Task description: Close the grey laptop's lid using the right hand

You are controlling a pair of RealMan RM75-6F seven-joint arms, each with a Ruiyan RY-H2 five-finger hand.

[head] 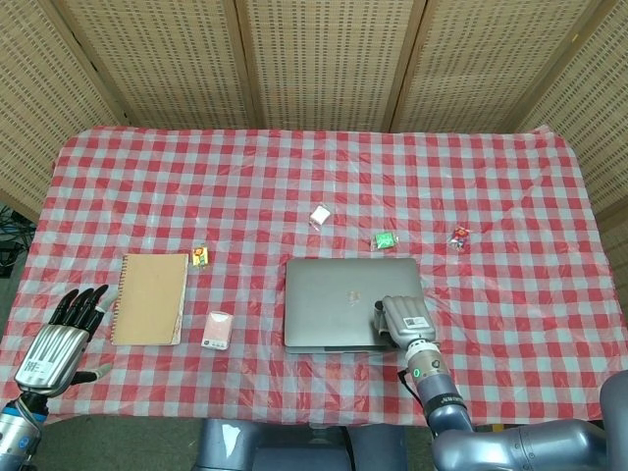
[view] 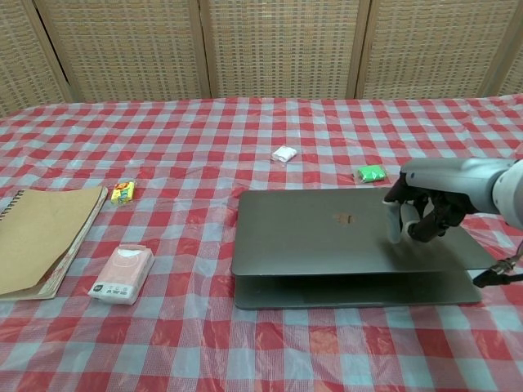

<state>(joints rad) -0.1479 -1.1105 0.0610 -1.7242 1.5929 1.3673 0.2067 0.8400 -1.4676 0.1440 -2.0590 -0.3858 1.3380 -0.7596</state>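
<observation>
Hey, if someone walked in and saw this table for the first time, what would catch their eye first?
The grey laptop in the middle near the front edge, its lid almost shut, with the right hand pressing on the lid's right side. Beyond that, the loud red checked tablecloth, and the brown notebook lying on the left with a small pink packet beside it.

My right hand [head: 401,318] showed a silver-grey back plate with a small white label on it, and dark fingers [view: 426,224] beneath a pale thumb. Behind it ran a grey ribbed wrist with a green-lit ring, plus a thin black cable. My left hand [head: 57,343] wore the same silver plate with printed markings, black fingers [head: 80,305], pale tips.
</observation>
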